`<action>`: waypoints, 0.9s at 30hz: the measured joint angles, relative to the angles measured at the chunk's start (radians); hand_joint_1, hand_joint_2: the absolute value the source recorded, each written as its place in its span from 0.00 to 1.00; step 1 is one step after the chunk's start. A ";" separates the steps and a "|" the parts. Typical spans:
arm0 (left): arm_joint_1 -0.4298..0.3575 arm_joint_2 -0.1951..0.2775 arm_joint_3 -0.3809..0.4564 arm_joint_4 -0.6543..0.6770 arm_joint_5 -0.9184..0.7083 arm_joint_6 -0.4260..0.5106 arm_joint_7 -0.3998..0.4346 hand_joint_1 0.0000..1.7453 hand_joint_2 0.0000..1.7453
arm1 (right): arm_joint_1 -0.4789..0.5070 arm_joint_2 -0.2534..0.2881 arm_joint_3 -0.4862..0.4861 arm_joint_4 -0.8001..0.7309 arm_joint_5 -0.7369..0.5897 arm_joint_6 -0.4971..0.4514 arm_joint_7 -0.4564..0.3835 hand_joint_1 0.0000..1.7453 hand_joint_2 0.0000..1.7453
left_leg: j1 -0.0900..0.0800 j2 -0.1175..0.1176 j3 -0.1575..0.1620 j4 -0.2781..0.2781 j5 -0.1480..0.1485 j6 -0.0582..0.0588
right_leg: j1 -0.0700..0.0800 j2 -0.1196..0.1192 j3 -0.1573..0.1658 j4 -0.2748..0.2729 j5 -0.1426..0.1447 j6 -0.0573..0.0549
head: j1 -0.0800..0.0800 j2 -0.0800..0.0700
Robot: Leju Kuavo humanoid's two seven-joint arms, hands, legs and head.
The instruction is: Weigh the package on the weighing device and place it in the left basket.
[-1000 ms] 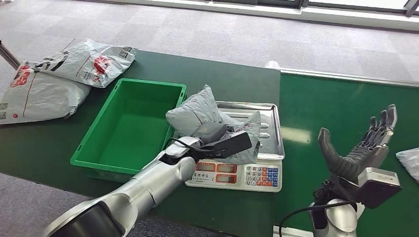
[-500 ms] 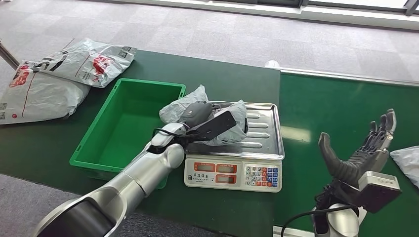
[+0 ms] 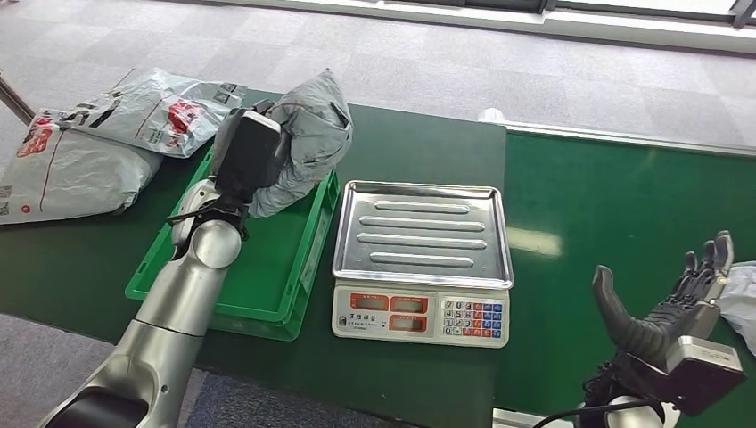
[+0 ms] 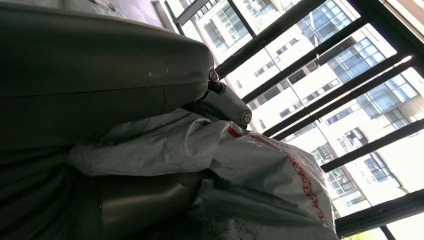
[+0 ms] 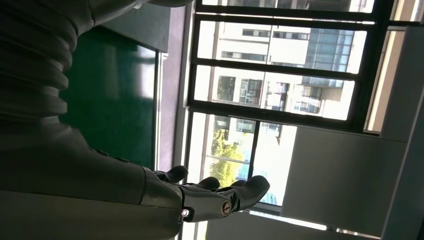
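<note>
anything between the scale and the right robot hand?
Nothing. In the head view only bare green table lies between the scale and the open right robot hand.

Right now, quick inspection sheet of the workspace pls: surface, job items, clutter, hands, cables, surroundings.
Surface: green table.
Job's things: grey package held above green basket; scale tray bare.
Clutter: two printed mailer bags beyond the basket; pale bag at table's right edge.
Hands: left hand grips the package; right hand open, holding nothing.
Cables: black cable at left wrist.
Surroundings: grey carpet floor, windows.
</note>
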 joint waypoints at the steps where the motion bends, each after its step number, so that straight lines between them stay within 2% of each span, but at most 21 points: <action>1: 0.006 0.003 0.009 -0.011 0.001 0.000 -0.001 1.00 1.00 | 0.002 0.000 0.000 -0.002 0.000 0.000 0.000 0.00 1.00 | 0.000 0.000 0.000 0.000 0.000 0.000 | 0.000 0.000 0.000 0.000 0.000 0.000 | 0.000 0.000; 5: 0.019 0.009 0.030 -0.038 0.005 0.007 -0.007 1.00 1.00 | 0.004 0.000 -0.001 -0.004 0.002 0.001 0.000 0.00 1.00 | 0.000 0.000 0.000 0.000 0.000 0.000 | 0.000 0.000 0.000 0.000 0.000 0.000 | 0.000 0.000; 9: 0.049 0.018 0.061 -0.063 0.032 0.030 -0.030 0.22 1.00 | 0.022 0.001 -0.001 -0.008 0.003 0.013 0.000 0.00 1.00 | -0.001 0.000 0.000 0.000 0.000 0.000 | -0.001 0.000 0.000 0.000 0.000 0.000 | 0.000 0.000; 11: 0.073 0.025 0.075 -0.075 0.038 0.036 -0.039 0.22 1.00 | 0.032 0.001 -0.001 -0.010 0.004 0.015 -0.001 0.00 1.00 | 0.000 0.000 0.000 0.000 0.000 0.000 | 0.000 0.000 0.000 0.000 0.000 0.000 | 0.000 0.000; 15: 0.099 0.031 0.082 -0.086 0.038 0.040 -0.043 0.00 1.00 | 0.038 0.001 -0.001 -0.012 0.005 0.017 -0.001 0.00 1.00 | 0.000 0.000 -0.001 0.000 0.000 0.000 | 0.000 0.000 -0.001 0.000 0.000 0.000 | 0.000 0.000; 22: 0.105 0.034 0.092 -0.083 0.012 0.039 -0.036 0.00 1.00 | 0.038 0.002 -0.001 -0.012 0.005 0.021 0.002 0.00 1.00 | 0.000 0.000 -0.001 0.000 0.000 0.000 | 0.000 0.000 0.000 0.000 0.000 0.000 | 0.000 0.000; 27: 0.117 0.036 0.096 -0.062 -0.031 0.046 0.003 0.00 1.00 | 0.034 0.005 -0.001 -0.012 0.020 0.029 0.014 0.00 1.00 | 0.000 0.000 -0.001 0.000 0.000 0.000 | 0.000 0.000 0.000 0.000 0.000 0.000 | 0.000 0.000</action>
